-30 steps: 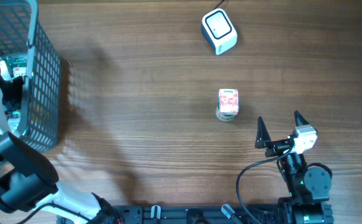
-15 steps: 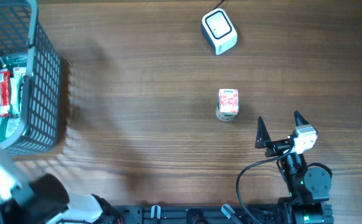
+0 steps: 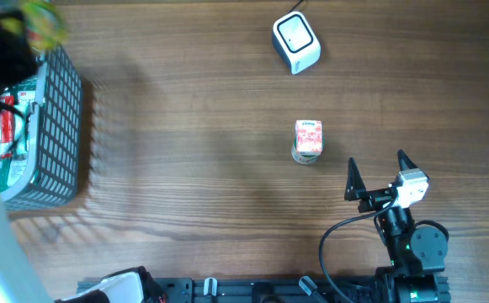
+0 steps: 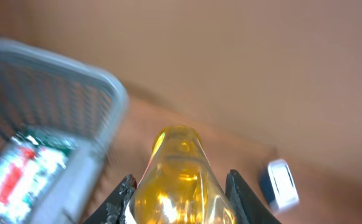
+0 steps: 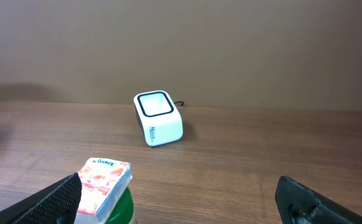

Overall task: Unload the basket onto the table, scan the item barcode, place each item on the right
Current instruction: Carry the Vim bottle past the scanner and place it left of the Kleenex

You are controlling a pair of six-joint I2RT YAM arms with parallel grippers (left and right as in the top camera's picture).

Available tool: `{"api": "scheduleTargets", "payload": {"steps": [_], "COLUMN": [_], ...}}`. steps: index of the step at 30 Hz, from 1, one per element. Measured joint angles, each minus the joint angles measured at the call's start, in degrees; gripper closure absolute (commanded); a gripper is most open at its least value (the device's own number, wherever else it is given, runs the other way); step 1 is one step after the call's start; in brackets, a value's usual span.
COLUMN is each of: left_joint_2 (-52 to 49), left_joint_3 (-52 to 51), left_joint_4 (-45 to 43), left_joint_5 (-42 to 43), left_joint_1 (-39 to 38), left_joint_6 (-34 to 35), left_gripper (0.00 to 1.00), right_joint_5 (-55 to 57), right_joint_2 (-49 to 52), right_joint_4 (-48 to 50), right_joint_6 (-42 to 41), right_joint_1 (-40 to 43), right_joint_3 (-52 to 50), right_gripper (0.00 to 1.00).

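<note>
One yellow bottle [image 4: 177, 165] tight in left gripper [image 4: 181, 190]; right gripper [image 3: 377, 164] agape; one scanner [image 3: 295, 42]

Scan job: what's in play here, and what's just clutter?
In play: yellow bottle, held in the left gripper; scanner.
Lying about: basket with packets; tissue pack on a green tub; right gripper, open, empty.

My left gripper [image 4: 181, 180] has come up out of the basket [image 3: 59, 126]. 1 second ago it was reaching down inside; now it sits high over the basket's far corner, clamped on a yellow bottle [image 4: 177, 155] that I could not see then. With it lifted, more of the red and green packets [image 3: 8, 135] inside the basket shows than 1 second ago.
</note>
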State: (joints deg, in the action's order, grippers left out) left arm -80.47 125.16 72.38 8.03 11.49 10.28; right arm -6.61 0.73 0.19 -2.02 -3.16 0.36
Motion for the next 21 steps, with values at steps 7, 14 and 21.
{"api": "scheduleTargets", "payload": {"steps": [7,14,21], "left_joint_2": [-5.7,-15.7,-22.2], "left_joint_3": [0.0,-2.4,-10.9], "left_joint_4": [8.3,9.3,2.4], "left_joint_5": [0.4,-2.9,-7.1], "left_joint_1": [-17.3,-32.3,-39.2], "left_joint_6": [0.2,2.6,8.6], "left_gripper": [0.90,0.90,0.90], "right_joint_5": [0.0,0.0,0.0], "right_joint_2": [0.0,0.0,0.0], "right_joint_4": [0.0,0.0,0.0], "right_joint_6": [0.0,0.0,0.0], "right_joint_1": [0.0,0.0,0.0], "right_joint_3": [0.0,0.0,0.0], "right_gripper": [0.00,0.00,0.00]}}
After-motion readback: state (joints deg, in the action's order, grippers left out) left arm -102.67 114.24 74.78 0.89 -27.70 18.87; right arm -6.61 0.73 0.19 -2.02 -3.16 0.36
